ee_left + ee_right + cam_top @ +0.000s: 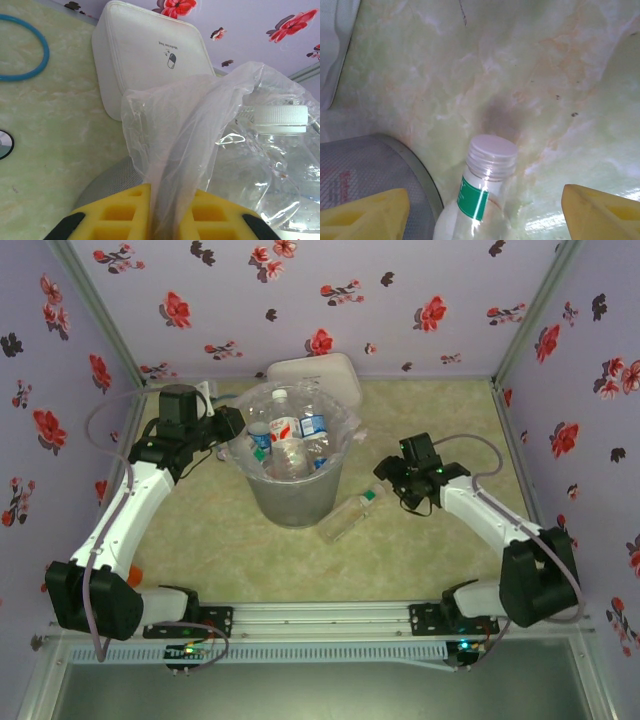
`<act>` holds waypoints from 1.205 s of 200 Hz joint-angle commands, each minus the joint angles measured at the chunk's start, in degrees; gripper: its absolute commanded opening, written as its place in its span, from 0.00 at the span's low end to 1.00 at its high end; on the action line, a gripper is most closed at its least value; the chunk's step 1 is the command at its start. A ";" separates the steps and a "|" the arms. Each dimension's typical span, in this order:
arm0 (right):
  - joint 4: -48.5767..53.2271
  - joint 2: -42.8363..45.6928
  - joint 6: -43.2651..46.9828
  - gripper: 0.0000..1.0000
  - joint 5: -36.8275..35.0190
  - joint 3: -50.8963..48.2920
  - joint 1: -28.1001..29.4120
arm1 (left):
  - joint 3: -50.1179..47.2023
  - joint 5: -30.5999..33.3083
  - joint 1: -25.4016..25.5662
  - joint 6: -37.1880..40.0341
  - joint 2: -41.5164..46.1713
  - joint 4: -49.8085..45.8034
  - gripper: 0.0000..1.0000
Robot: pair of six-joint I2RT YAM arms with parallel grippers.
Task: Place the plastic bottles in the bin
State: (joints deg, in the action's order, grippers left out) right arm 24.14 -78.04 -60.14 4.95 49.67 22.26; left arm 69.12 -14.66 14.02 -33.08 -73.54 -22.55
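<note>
The left gripper pinches the crinkly clear bag at the left rim of the grey bin; bottles lie inside. Just right of the bin, on open marbled table, the right gripper gapes astride a lying bottle

Robot lab test booth: lilac floral-print walls enclose far, left and right sides, aluminium frame posts at corners, marble-look counter, aluminium mounting rail along near edge.
</note>
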 commanded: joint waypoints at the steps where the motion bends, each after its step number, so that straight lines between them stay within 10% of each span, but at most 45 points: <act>1: -3.78 -3.60 -3.45 0.80 1.50 -0.62 1.39 | -0.75 1.46 -0.49 -0.28 -0.29 -0.91 0.16; 71: -9.40 -14.91 -6.56 0.77 5.84 -0.41 4.08 | -0.39 2.26 -0.49 0.82 0.06 -2.66 0.16; 168: 7.86 -1.75 7.47 0.28 1.77 6.87 -5.24 | 0.09 2.75 -0.46 0.48 0.48 -3.41 0.16; 241: 26.81 12.71 30.22 0.16 -1.22 39.81 -13.34 | 2.42 2.70 5.87 -0.46 -3.20 -1.36 0.16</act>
State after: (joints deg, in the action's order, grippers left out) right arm 42.48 -67.55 -40.77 6.83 76.66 9.39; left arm 69.93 -12.01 16.80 -32.69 -73.95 -23.18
